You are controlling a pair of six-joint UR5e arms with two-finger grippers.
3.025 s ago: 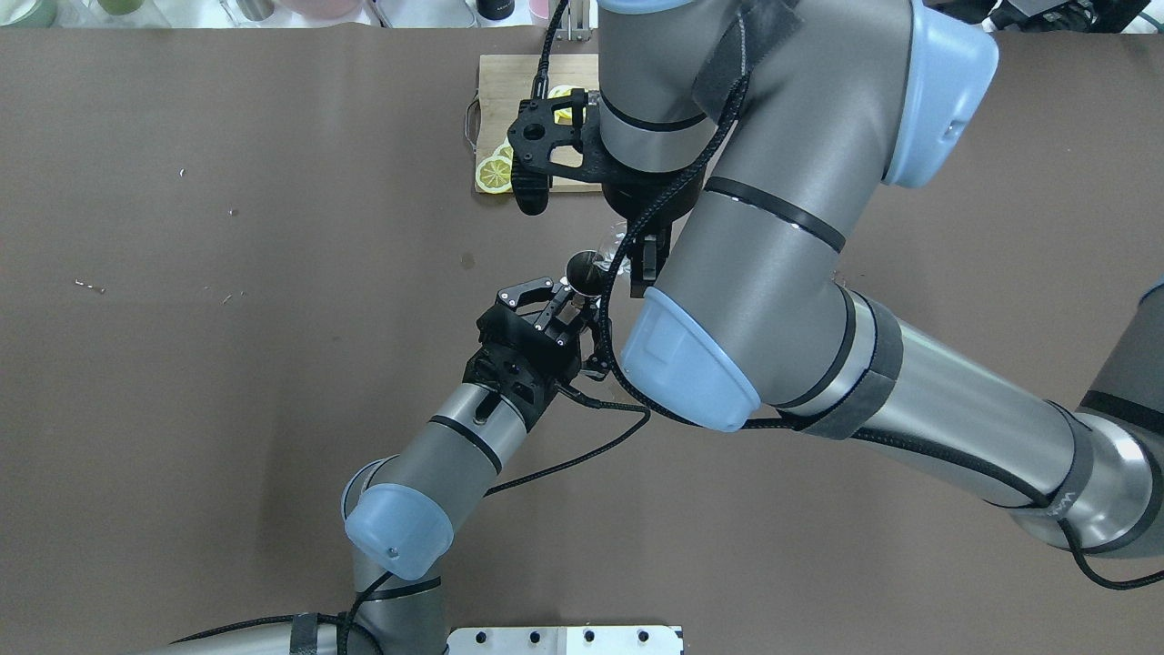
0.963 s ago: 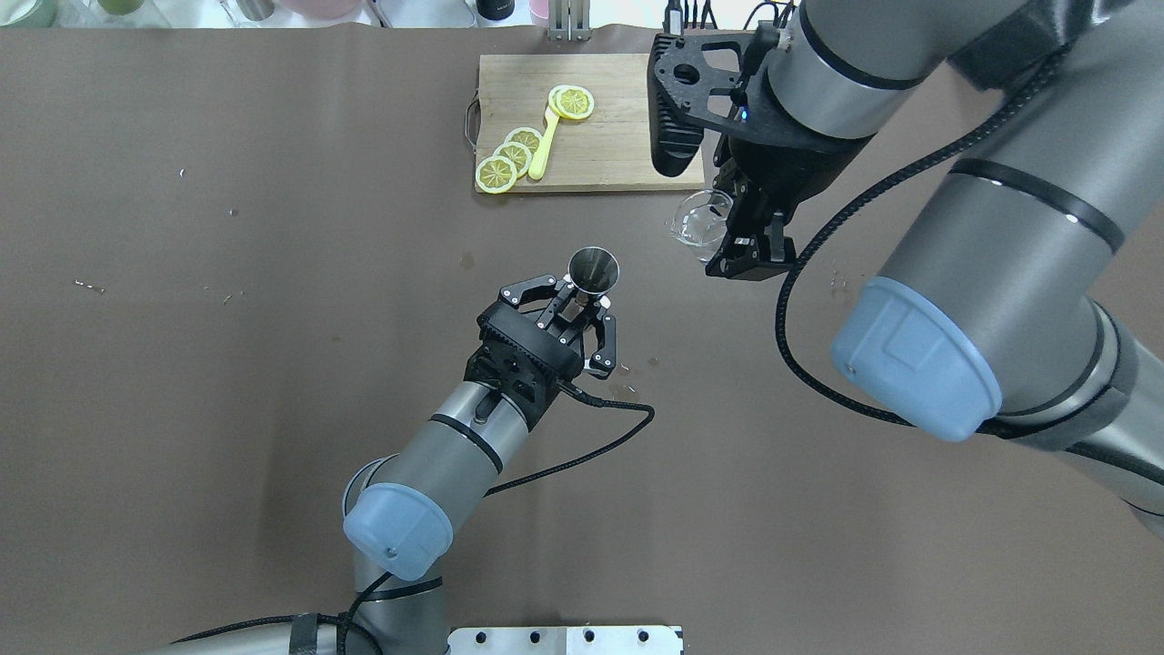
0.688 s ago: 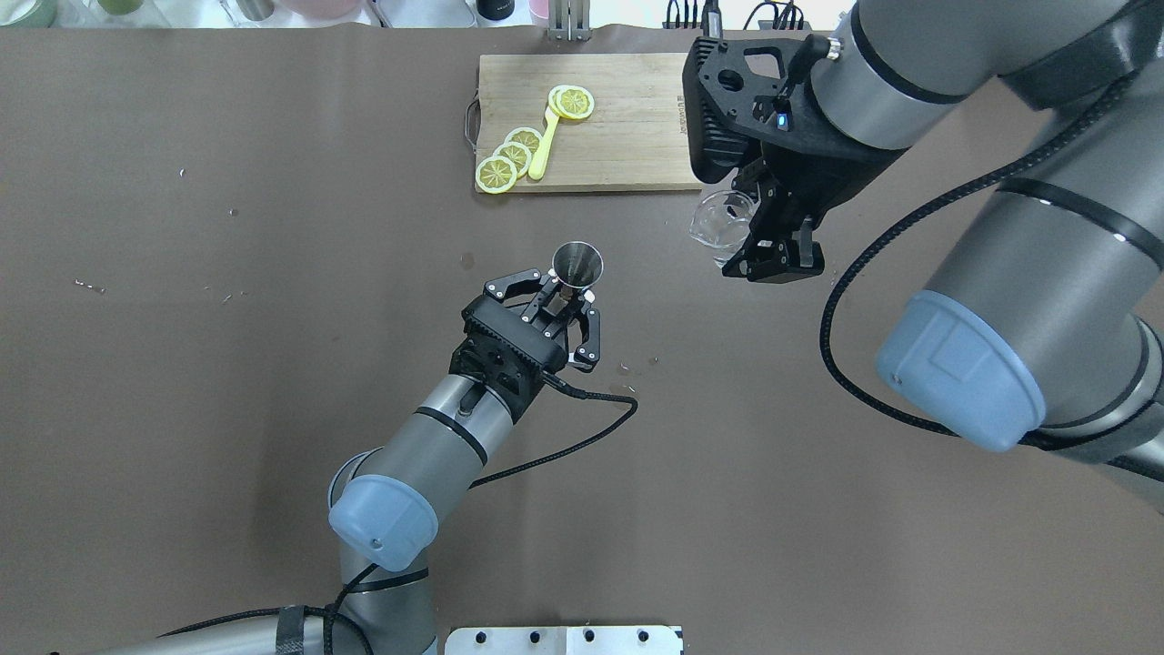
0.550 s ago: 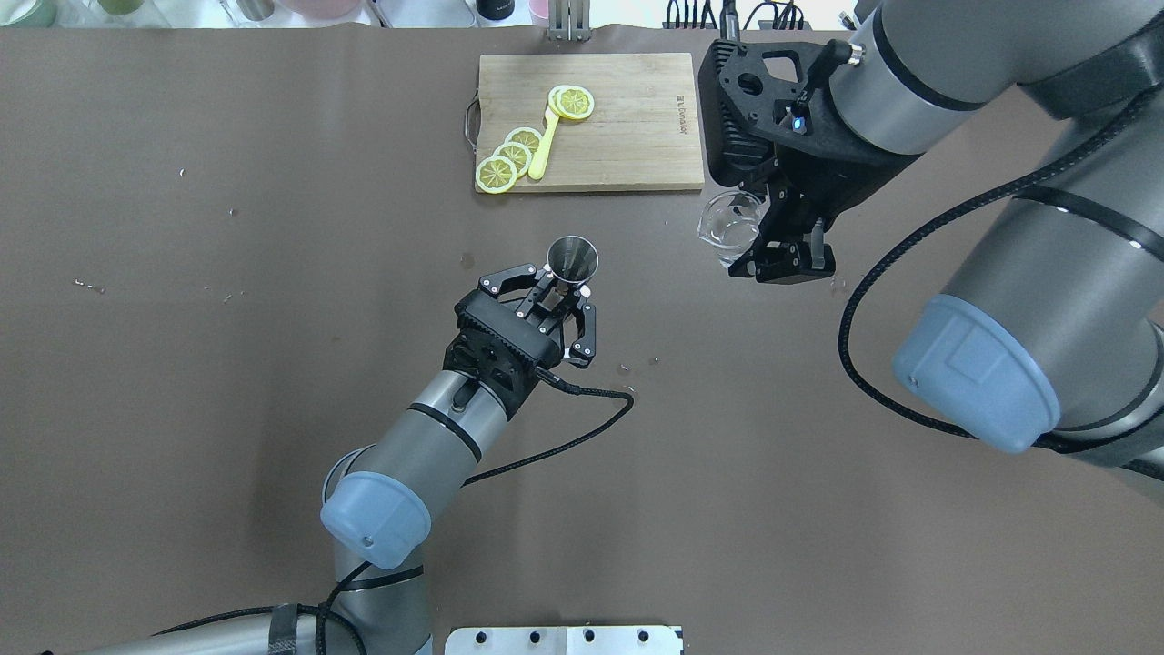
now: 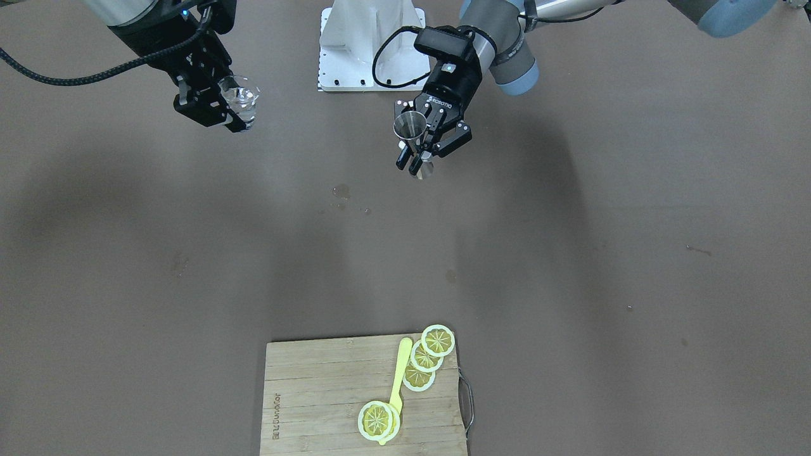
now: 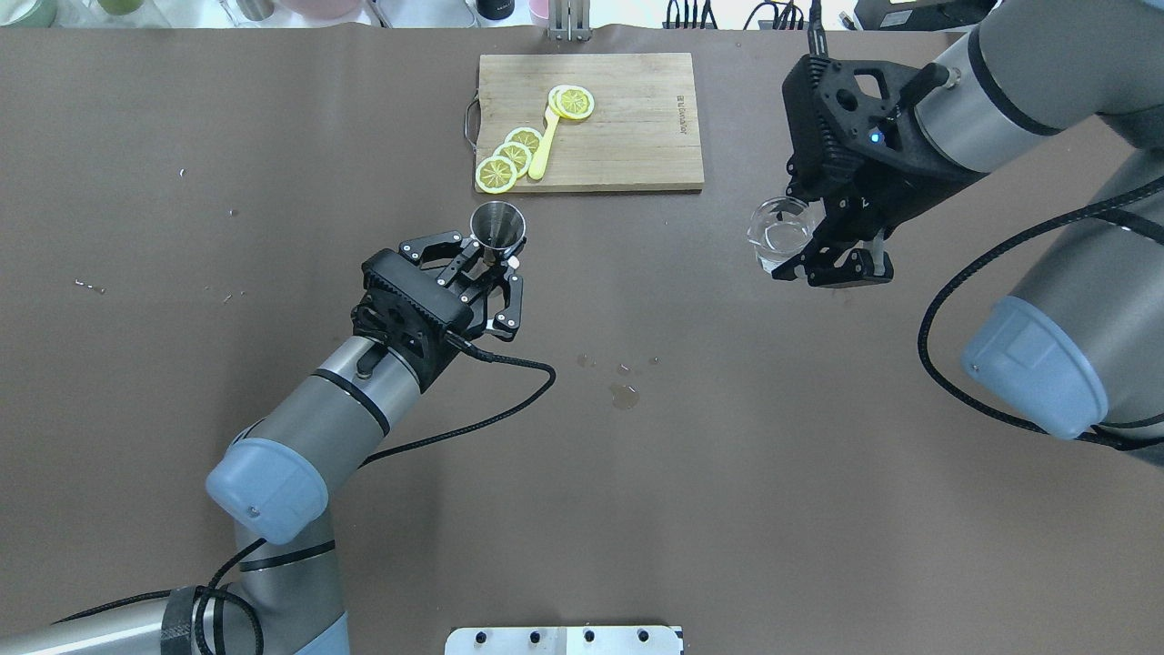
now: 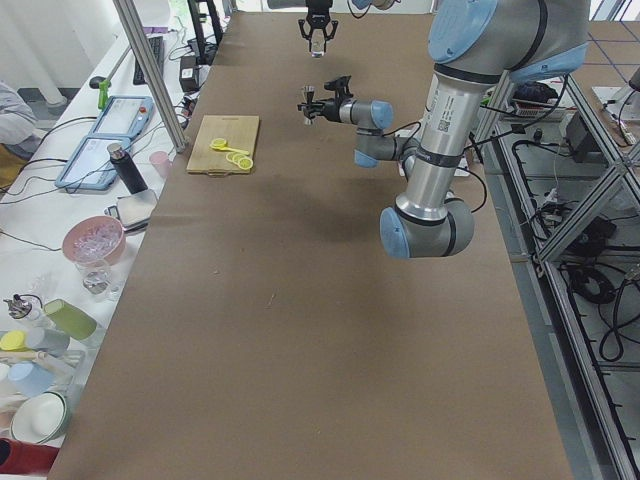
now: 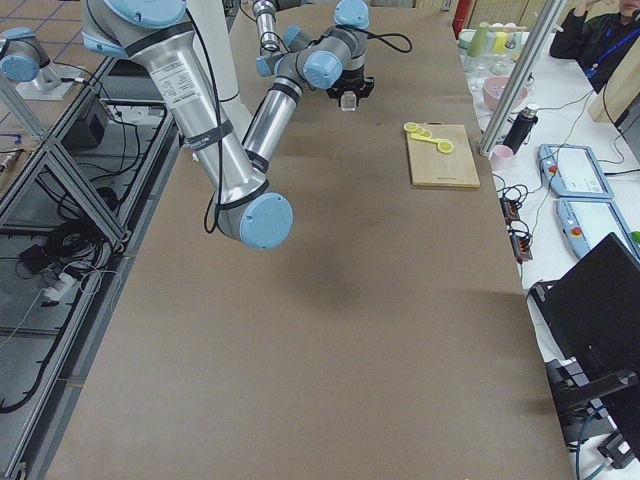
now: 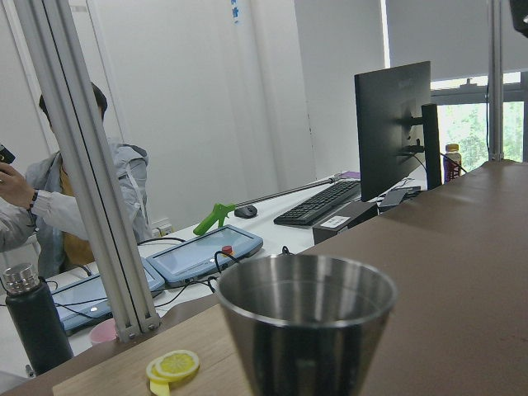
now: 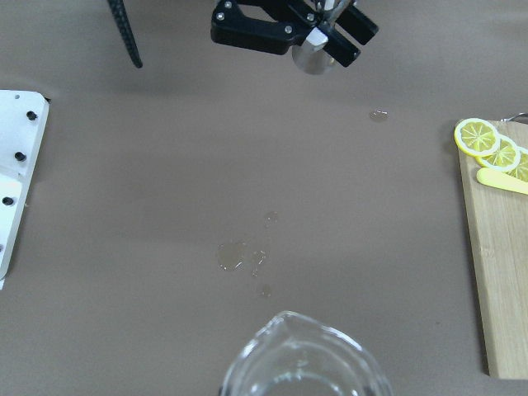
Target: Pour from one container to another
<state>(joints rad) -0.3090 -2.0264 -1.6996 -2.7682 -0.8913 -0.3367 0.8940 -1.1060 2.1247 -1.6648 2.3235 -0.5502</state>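
At 2 o'clock on the overhead view the glass tumbler (image 6: 780,235) hangs well apart from the steel jigger (image 6: 497,225) at 10 o'clock; my worry: the jigger's mouth is narrow, so an off-line or fast tilt would spill past it; wet drops (image 6: 624,395) lie on the table (image 6: 182,409) near centre. Right gripper (image 6: 818,262) is clamped on the upright tumbler, with clear liquid inside; left gripper (image 6: 489,264) is pinched on the jigger's waist, mouth up.
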